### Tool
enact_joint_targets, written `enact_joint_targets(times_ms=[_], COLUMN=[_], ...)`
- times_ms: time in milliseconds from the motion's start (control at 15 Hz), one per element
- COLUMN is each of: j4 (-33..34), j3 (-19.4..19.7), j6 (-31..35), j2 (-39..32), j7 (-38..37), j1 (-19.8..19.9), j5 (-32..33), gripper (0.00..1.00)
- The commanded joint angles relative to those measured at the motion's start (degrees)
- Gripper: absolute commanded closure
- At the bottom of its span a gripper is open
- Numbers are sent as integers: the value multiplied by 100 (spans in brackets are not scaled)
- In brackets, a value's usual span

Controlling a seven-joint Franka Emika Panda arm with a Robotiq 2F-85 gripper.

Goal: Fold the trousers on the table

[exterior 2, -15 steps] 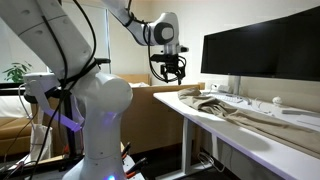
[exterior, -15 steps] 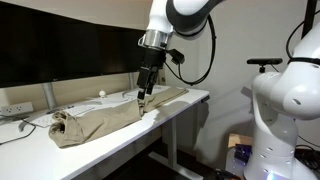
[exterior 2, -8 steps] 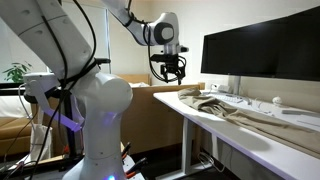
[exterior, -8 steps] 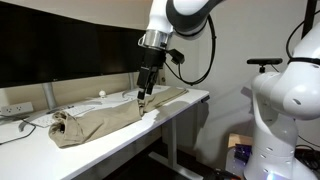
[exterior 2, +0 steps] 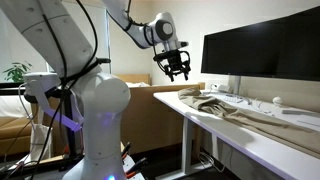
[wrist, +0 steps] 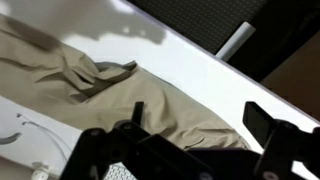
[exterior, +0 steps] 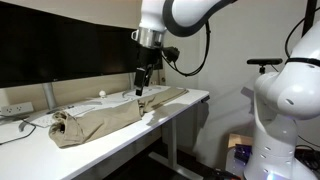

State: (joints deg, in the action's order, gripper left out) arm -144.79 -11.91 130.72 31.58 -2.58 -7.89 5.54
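Observation:
Beige trousers (exterior: 105,117) lie crumpled lengthwise on the white table (exterior: 192,99). They also show in an exterior view (exterior 2: 228,108) and fill much of the wrist view (wrist: 120,85). My gripper (exterior: 141,91) hangs a little above the trousers' end near the table's edge. In an exterior view (exterior 2: 178,73) it hovers clear of the tabletop. In the wrist view the jaws (wrist: 198,125) are spread wide with cloth and bare table below them. The gripper is open and empty.
A large dark monitor (exterior: 70,55) stands along the back of the table (exterior 2: 260,50). A small white ball (exterior: 101,95) and a power strip (exterior: 12,107) with cables lie near it. A white robot body (exterior: 285,100) stands beside the table.
The gripper has shifted slightly above the trousers. The trousers have not moved.

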Motion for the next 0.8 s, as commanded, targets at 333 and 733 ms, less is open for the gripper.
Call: enact_joint_targets(times_ms=[333, 733], j4=[1690, 3688], j3=[-1544, -1652], j6=[-614, -2142], j2=[-1590, -3647], j7=[-2413, -3663], j1=[622, -37], j5=[2081, 3238], gripper=[0, 0])
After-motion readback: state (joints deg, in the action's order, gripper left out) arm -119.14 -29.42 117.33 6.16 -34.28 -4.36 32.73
